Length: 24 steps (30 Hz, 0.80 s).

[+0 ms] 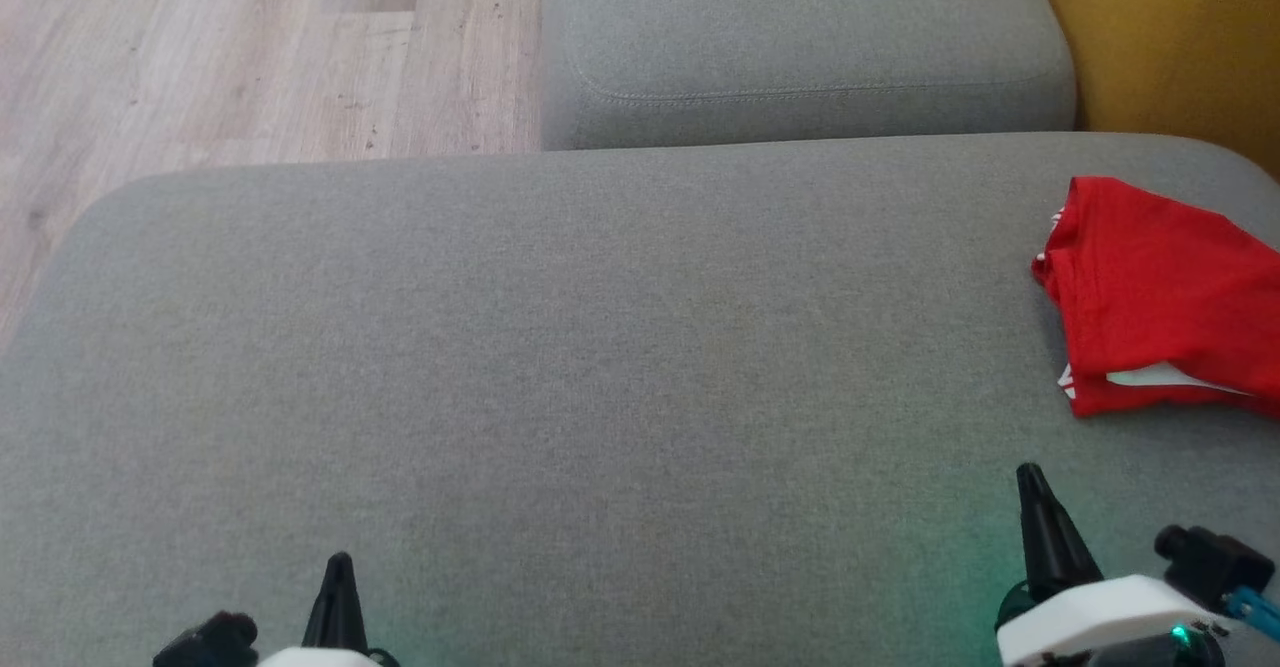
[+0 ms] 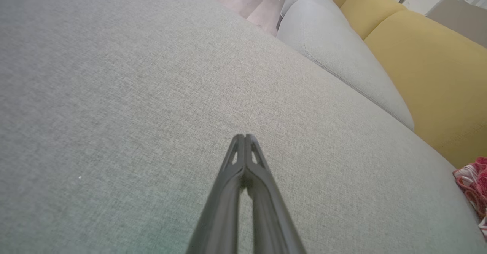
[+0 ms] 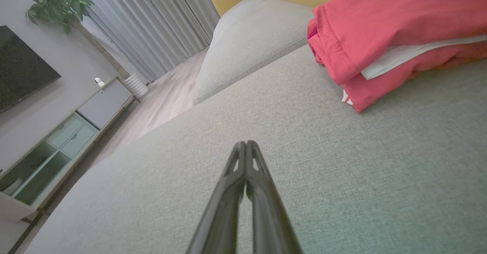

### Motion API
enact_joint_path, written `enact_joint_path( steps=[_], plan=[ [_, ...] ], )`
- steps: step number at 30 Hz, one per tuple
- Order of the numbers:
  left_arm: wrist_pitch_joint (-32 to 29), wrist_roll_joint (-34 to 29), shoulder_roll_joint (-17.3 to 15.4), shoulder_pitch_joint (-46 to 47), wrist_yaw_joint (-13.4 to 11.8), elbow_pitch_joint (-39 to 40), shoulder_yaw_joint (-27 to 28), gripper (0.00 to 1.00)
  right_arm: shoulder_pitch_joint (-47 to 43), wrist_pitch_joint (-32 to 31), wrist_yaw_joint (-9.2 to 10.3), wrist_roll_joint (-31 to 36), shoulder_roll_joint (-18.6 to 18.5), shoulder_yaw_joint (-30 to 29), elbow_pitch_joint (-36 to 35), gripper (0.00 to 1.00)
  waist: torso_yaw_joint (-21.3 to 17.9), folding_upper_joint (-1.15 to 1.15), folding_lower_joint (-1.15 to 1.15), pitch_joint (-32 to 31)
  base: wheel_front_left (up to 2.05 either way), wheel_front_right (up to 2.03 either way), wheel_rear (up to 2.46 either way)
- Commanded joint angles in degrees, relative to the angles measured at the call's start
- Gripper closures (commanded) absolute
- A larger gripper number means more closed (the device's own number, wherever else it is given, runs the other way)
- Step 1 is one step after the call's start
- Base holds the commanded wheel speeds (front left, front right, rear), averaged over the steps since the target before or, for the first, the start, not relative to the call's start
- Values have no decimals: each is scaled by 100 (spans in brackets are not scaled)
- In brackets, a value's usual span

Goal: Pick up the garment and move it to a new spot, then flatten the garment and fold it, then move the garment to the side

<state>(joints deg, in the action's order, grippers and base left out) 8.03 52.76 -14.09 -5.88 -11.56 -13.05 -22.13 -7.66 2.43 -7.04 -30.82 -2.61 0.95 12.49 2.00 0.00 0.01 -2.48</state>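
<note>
My left hand [image 1: 338, 569]: clenched tight, both fingers pressed together, with nothing in it. It sits low on my left, over the big gray cushion [image 1: 600, 347].
My right hand [image 1: 1030, 482]: clenched too, fingers pressed together, with nothing in it. It sits low on my right, over the same cushion. Its tip points up toward the garment [image 1: 1160, 297] but does not touch it.
Garment: red and folded into a thick pile. A bit of white peeks out between the layers, and there are small white stripes at one edge. It lies on the big gray cushion, far to my right, near the cushion's right edge.
Which hand is closer: my right hand is near the garment. My left hand is well apart from it.
Small gray cushion [image 1: 800, 37]: behind the big one, just beside it.
Yellow sofa back [image 1: 1170, 37]: behind the garment, far to the right.
Floor [image 1: 200, 47]: pale wood, on the left past the cushions.
Room seen from my right wrist: a green plant [image 3: 57, 2], gray curtains [image 3: 152, 25], a dark screen [image 3: 19, 71] on the wall and a low cabinet [image 3: 57, 143].
</note>
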Motion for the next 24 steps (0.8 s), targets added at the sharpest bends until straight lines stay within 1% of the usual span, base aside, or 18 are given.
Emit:
enact_joint_path(
  steps=[1,8,24],
  plan=[
    [-36,98,-17,288,50,122,185,100,325,-9,-13,-167,-95,-15,-167,100,-2,0,0,3,0,0,0],
    [-154,446,77,366,214,108,414,100,416,-64,-16,-718,-110,-51,-141,100,-20,0,0,27,0,0,0],
    [-378,1092,256,516,521,74,844,100,587,-176,-21,-1742,-129,-130,-90,100,-52,0,0,70,0,0,0]
  ],
)
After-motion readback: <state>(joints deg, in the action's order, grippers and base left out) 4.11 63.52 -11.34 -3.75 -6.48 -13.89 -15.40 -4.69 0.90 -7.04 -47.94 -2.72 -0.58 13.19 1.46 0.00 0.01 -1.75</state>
